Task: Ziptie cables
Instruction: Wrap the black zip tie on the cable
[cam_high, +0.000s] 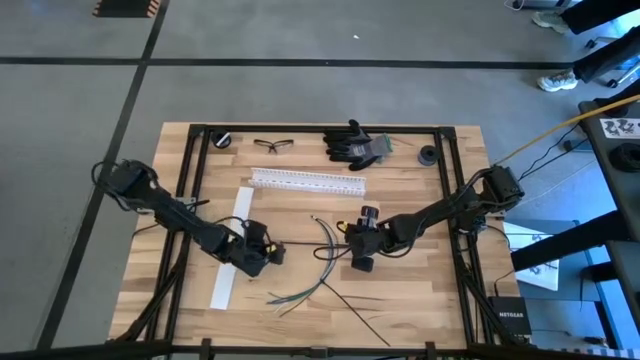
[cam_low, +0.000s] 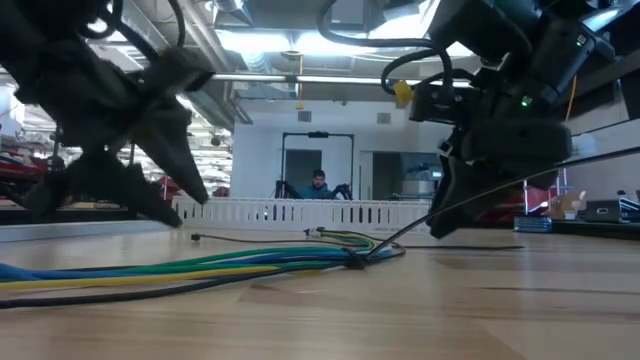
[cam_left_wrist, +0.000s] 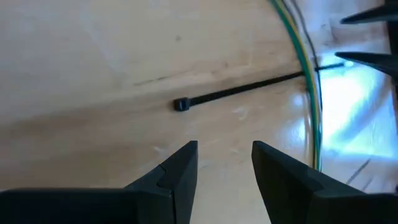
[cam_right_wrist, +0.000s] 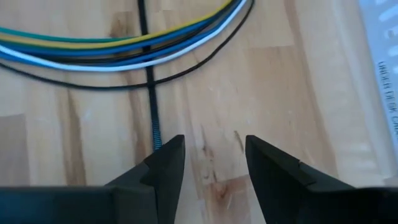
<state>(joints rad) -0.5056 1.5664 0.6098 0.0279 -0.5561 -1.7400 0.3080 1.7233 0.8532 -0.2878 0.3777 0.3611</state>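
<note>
**Two grippers parted over a cable bundle and two black zip ties**

Left gripper (cam_high: 268, 250): one, low over the table, left of centre. Its two fingers (cam_left_wrist: 177, 177) stand apart with bare wood between them; nothing is held. Just ahead of them lies the square head of one black zip tie (cam_left_wrist: 239, 92), flat on the wood.

Right gripper (cam_high: 362, 252): one, low over the table, right of centre. Its two fingers (cam_right_wrist: 166, 163) stand parted with nothing between them. One finger's inner edge sits just beside the tail end of the zip tie (cam_right_wrist: 149, 81); whether they touch cannot be told.

Zip ties: two, one with its strap crossing the cables and running between the two grippers, the other already around the bundle with its long tail sticking out.

Cables (cam_high: 322, 262): one bundle between the grippers, curving toward the table's near edge and fanning out at its end. The right wrist view shows yellow, green, blue, white and black strands (cam_right_wrist: 118, 46) side by side; an exact count cannot be told. One thin black wire (cam_right_wrist: 205, 56) runs slightly apart from the rest.

Further out on the wooden table (cam_high: 420, 300):
- white flat strip (cam_high: 232, 248), one, partly under the left arm
- white slotted rail (cam_high: 308, 181), one
- safety glasses (cam_high: 273, 145), one pair
- black gloves (cam_high: 353, 143), one heap
- small black round items, two (cam_high: 222, 139) (cam_high: 430, 155)
</note>
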